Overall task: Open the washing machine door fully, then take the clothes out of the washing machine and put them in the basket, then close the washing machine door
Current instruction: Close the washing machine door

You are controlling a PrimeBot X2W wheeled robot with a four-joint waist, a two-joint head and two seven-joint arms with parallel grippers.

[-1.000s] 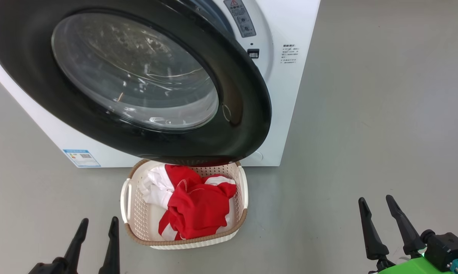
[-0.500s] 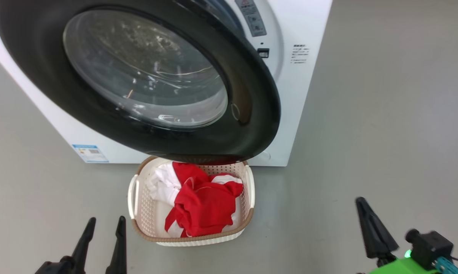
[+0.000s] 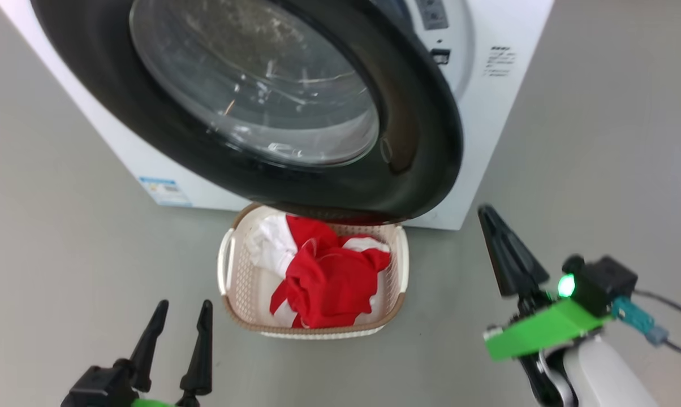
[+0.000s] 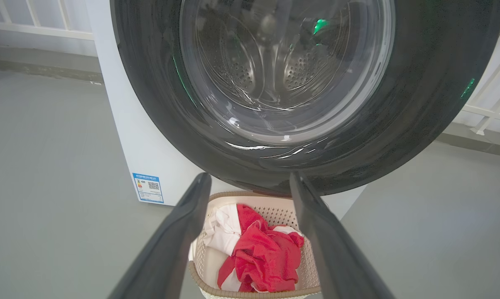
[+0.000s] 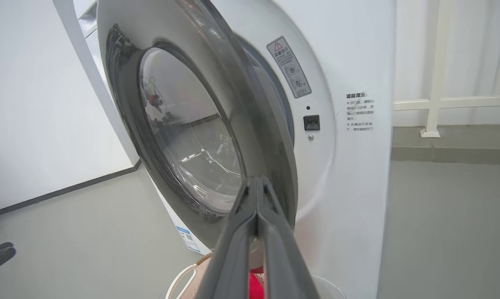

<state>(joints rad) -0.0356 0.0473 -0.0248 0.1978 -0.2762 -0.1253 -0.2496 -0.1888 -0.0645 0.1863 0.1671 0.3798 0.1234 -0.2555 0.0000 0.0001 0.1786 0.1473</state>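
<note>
Black fingers first: the right gripper (image 3: 490, 223) has its two fingers pinched flat together, nothing between them, one dark wedge. A second ago they stood apart, so that's the change. The arm has also come up, and the wedge now points at the free edge of the washing machine door (image 3: 419, 113), a bit below it and off to the robot's right, not touching yet as far as I can tell. From the right wrist camera the pinched tips (image 5: 256, 187) line up right with the door's edge.

The left gripper (image 3: 184, 308) is spread wide and holding nothing, parked low and well below the door toward its hinge side.

Further out, the basket (image 3: 227, 265) sits on the floor directly under the door's bottom rim, partly tucked beneath it. The clothes (image 3: 329, 282) are in it, a red heap with white bits. Looking through the door glass from the left wrist camera I only see bare steel drum, no red.

The door itself hangs swung out from the washing machine (image 3: 487, 113), with the latch slot on the white front in plain sight.

My read: unloading looks done, and the pinched fingers are a pusher for shutting the door. One worry: the door's rim sweeps close over the basket.
</note>
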